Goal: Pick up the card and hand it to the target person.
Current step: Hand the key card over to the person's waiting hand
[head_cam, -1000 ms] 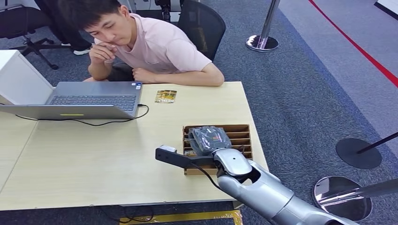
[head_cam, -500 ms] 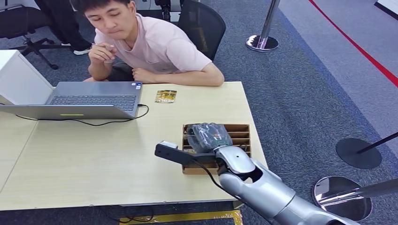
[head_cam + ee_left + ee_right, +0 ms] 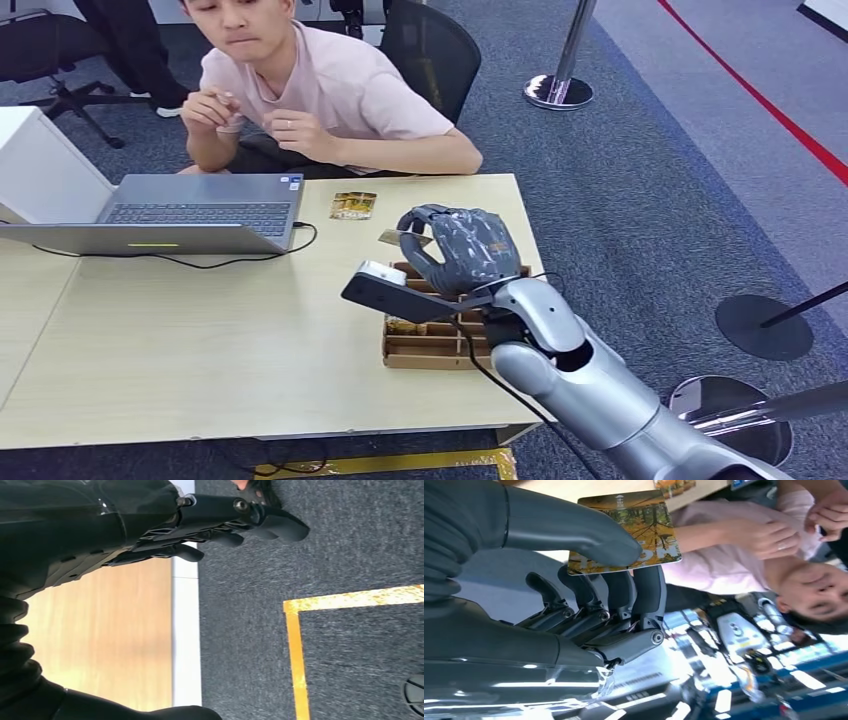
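Note:
My right hand (image 3: 460, 248) is raised above the cardboard organizer (image 3: 440, 340) and pinches a card (image 3: 391, 237) between thumb and fingers. In the right wrist view the card (image 3: 634, 530) shows an autumn-forest print, held under the thumb (image 3: 574, 527), with the person (image 3: 744, 555) beyond it. The person in a pink shirt (image 3: 340, 95) sits at the table's far side, both hands lifted near the chest. A second card (image 3: 353, 206) lies flat on the table near the person. My left hand (image 3: 215, 527) hangs beside the table edge, fingers apart, holding nothing.
An open laptop (image 3: 190, 212) with a black cable (image 3: 200, 262) sits at the table's back left. A white box (image 3: 40, 165) stands at the far left. Stanchion bases (image 3: 558, 92) stand on the carpet to the right, and an office chair (image 3: 430, 50) is behind the person.
My right hand rose out of the organizer with a card. The organizer shifted slightly. The person sat up and lifted their forearm off the table.

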Controlling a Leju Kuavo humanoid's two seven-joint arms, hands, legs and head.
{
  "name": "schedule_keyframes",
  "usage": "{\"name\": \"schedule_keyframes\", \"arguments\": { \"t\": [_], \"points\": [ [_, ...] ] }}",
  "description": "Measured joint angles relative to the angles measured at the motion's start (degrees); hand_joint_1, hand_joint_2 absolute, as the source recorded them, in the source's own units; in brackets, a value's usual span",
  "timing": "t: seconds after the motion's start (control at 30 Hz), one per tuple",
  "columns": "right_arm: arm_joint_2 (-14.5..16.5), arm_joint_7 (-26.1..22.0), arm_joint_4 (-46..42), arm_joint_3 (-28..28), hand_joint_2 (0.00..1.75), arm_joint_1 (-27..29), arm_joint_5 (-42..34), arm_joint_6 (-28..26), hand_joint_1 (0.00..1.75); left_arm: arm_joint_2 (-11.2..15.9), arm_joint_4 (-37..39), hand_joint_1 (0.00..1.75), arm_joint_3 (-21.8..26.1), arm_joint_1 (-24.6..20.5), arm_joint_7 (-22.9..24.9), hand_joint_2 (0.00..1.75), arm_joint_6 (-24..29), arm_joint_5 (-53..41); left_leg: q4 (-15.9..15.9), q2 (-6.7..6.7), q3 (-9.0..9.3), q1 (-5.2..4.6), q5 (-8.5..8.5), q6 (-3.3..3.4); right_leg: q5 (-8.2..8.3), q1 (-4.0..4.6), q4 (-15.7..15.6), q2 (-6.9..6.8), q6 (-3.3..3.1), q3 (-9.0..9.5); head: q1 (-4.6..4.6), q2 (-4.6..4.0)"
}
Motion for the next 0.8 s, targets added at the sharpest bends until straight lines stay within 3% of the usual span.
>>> {"name": "schedule_keyframes", "arguments": {
  "t": [0.13, 0.33, 0.7, 0.8],
  "points": [
    [0.93, -4.9, 3.01, 0.85, 1.75, -2.06, 5.73, -2.09, 1.43, 0.0, 0.0, 0.0, -0.01, -0.15, -0.71, 1.75, -0.17, -0.64, 0.0, 0.0, 0.0, 0.02, 0.01, -0.01, 0.01, 0.01, 0.01, 0.0, -0.02, 0.0, 0.0, 0.0],
    [5.14, -11.9, 16.29, 3.39, 1.75, -7.26, 12.29, -11.39, 1.43, 0.01, 0.0, 0.0, -0.04, -0.34, -0.92, 1.75, -0.59, -1.89, 0.0, 0.0, 0.02, 0.05, 0.05, -0.04, 0.05, 0.05, 0.03, -0.01, -0.07, 0.0, -0.01, 0.0],
    [7.67, -12.55, 24.09, 4.3, 1.75, -9.64, 12.88, -12.67, 1.43, 0.05, 0.0, 0.0, -0.04, -0.34, -0.9, 1.75, -0.59, -1.97, 0.0, -0.01, -0.01, 0.05, 0.06, -0.05, 0.05, 0.04, 0.02, -0.01, -0.07, 0.0, -0.01, 0.0],
    [8.49, -13.59, 26.43, 4.5, 1.75, -10.76, 14.33, -16.46, 1.43, 0.07, 0.0, 0.0, -0.06, -0.35, -0.92, 1.75, -0.59, -2.1, -0.01, -0.01, -0.01, 0.05, 0.06, -0.05, 0.06, 0.05, 0.03, 0.0, -0.09, -0.01, 0.0, 0.01]
  ]
}}
